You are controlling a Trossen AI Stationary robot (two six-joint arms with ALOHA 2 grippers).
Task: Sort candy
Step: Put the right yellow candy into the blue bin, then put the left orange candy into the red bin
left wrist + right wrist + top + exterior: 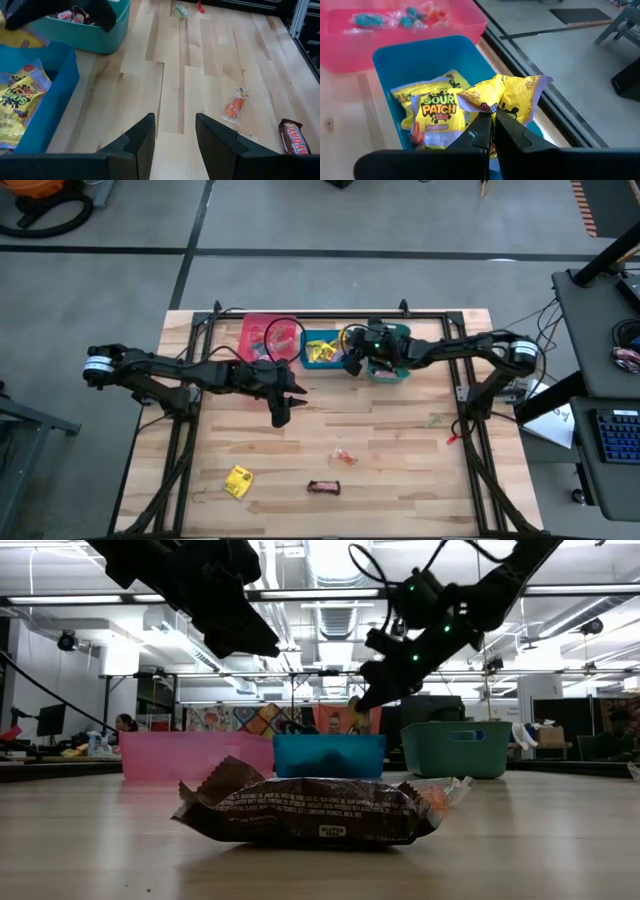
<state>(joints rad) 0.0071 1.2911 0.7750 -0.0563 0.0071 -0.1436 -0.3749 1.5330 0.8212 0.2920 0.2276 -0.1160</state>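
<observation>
While the right gripper (492, 131) hangs over the blue bin (395, 60), jaws clamped on a yellow packet (507, 97), the left gripper (175, 132) hovers jaws apart above the tabletop (400, 440). Loose candy nearby: brown bar (323, 487), another yellow packet (238, 481).

yellow packet (512, 97) pinched above blue bin (395, 65)

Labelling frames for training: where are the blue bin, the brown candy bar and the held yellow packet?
blue bin (387, 57): right wrist view, rear wall.
brown candy bar (310, 812): low view, wrapper middle.
yellow packet (512, 97): right wrist view, crumpled middle.
</observation>
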